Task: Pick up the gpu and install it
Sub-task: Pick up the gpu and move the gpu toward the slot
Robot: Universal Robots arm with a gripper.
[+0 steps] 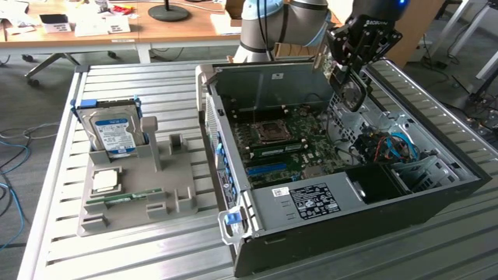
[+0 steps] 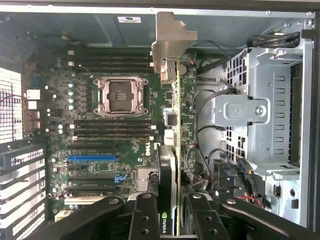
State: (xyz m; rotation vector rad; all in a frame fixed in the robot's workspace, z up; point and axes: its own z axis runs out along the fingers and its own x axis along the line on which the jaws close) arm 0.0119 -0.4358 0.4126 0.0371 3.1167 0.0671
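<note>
Single pinch by gripper (image 2: 170, 210) on gpu (image 2: 173, 120), edge-on over motherboard (image 2: 112, 131). Likely stiff, light, fragile; safest gripped across flat faces, never fan.

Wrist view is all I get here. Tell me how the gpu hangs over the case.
Observer: The gripper stands above the rim of the open case, and the gpu hangs down from it on edge, toward the exterior view's right, apparently short of the board.
Operator: Report what sits outside the case.
Observer: A grey holder tray lies on the slatted table at the exterior view's left, apart from the case.
Operator: Name what is in that tray.
Observer: A hard drive with a blue label stands upright at its far end, and a green RAM stick lies flat nearer the front.
</note>
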